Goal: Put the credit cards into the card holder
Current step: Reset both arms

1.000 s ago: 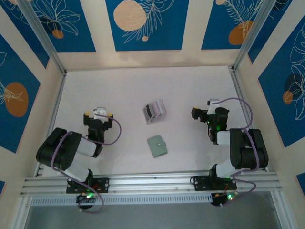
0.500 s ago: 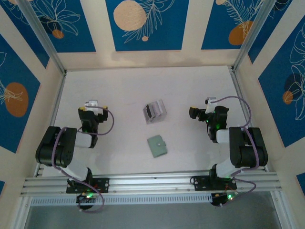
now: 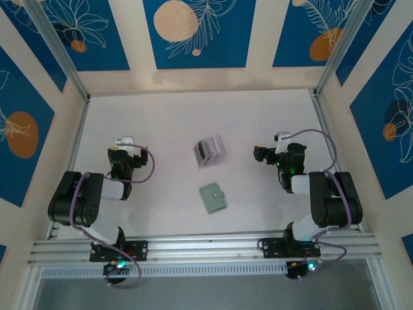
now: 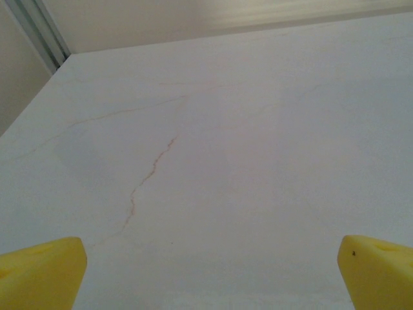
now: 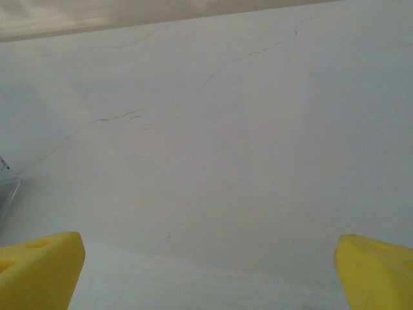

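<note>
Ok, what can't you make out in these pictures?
Pale stack: top view, too small to count cards or tell colours.
Card holder: top view, too small to tell if its snap is fastened.
Clear edge: right wrist view, cut off by the left border; unidentifiable.

My white table (image 3: pixel 168 116) is veined with fine hairline cracks (image 4: pixel 145 181). Cream walls (image 3: pixel 193 79) box it in at nine, twelve and three o'clock, hung with blue panels (image 3: pixel 219 39) of white leaves and orange discs. An aluminium rail (image 3: pixel 206 245) runs along six o'clock.
</note>
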You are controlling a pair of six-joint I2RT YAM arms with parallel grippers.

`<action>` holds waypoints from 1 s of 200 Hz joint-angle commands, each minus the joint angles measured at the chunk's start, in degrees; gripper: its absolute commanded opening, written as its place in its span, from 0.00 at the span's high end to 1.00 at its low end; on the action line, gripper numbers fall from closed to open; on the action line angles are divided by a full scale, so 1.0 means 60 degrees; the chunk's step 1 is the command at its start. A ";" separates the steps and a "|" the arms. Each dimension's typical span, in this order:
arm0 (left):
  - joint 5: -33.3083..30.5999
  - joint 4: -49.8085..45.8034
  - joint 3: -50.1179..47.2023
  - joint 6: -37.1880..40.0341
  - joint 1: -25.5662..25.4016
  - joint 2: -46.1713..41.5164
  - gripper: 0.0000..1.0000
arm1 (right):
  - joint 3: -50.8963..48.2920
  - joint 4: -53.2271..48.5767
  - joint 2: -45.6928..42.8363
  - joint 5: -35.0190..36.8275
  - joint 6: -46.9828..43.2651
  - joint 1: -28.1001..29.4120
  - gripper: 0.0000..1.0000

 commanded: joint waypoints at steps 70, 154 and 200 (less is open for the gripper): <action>0.1049 -0.0188 0.0159 0.0323 -0.0065 -0.0131 0.00 | 0.0278 -0.0041 0.0075 0.0060 -0.0169 -0.0023 0.01; 0.1063 -0.0195 0.0166 0.0304 -0.0061 -0.0131 0.00 | 0.0238 0.0035 0.0053 0.0090 -0.0148 -0.0021 0.01; 0.1506 -0.0676 0.0445 0.0214 0.0112 -0.0058 0.00 | 0.0240 0.0037 0.0051 0.0091 -0.0162 -0.0021 0.01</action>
